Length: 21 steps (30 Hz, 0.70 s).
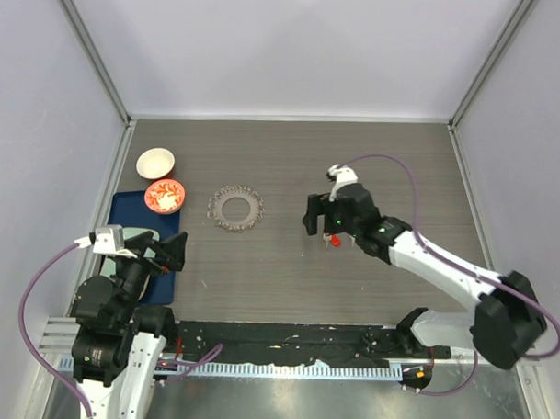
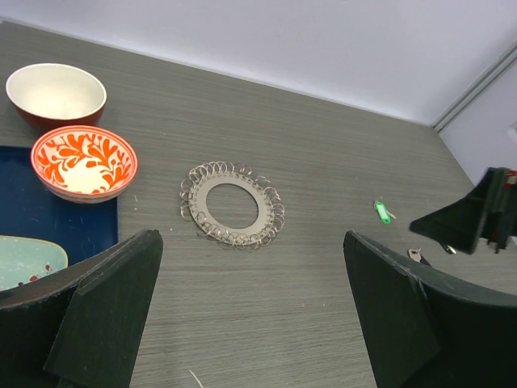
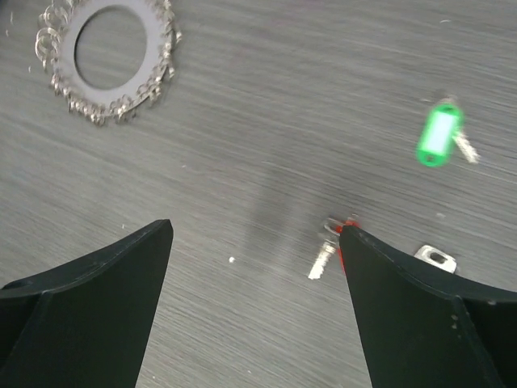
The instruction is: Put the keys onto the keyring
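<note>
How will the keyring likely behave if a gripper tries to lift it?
The keyring lies flat on the table, so its thin edge probably offers little to pinch; it may slide. The small wire loops round its rim look loose and could flop or snag. Its flat band looks stiff.

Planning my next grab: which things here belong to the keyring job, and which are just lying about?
Job: keyring, green key, red key, third key, partly hidden.
Lying about: white bowl, orange bowl, blue tray, pale plate.
</note>
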Each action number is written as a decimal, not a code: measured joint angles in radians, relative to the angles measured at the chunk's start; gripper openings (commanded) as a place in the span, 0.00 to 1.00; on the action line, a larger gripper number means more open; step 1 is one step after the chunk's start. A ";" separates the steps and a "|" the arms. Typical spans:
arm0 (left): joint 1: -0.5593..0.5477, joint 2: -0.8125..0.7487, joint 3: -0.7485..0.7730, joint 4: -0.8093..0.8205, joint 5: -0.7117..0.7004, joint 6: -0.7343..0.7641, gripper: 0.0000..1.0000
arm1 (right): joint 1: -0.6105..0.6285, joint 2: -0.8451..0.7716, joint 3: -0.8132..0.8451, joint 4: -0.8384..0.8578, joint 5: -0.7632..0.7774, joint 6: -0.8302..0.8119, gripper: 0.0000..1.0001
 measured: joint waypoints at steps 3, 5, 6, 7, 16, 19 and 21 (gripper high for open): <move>0.000 0.000 0.000 -0.001 0.000 0.000 1.00 | 0.080 0.140 0.054 0.040 0.004 -0.016 0.84; 0.000 -0.001 0.000 -0.001 0.000 0.000 1.00 | 0.130 0.232 0.104 0.071 0.009 -0.023 0.80; 0.000 -0.003 0.000 -0.001 0.000 0.000 1.00 | 0.144 0.269 0.125 0.090 0.011 -0.027 0.76; 0.000 -0.004 0.000 -0.002 0.000 0.000 1.00 | 0.163 0.319 0.155 0.109 0.013 -0.030 0.75; -0.006 -0.013 0.000 -0.004 -0.001 0.000 1.00 | 0.277 0.641 0.352 0.216 0.018 -0.034 0.54; -0.010 -0.015 0.000 -0.004 -0.001 0.000 1.00 | 0.302 0.702 0.385 0.238 0.019 -0.023 0.48; -0.014 -0.022 0.000 -0.003 -0.002 0.000 1.00 | 0.315 0.737 0.400 0.260 0.020 -0.010 0.45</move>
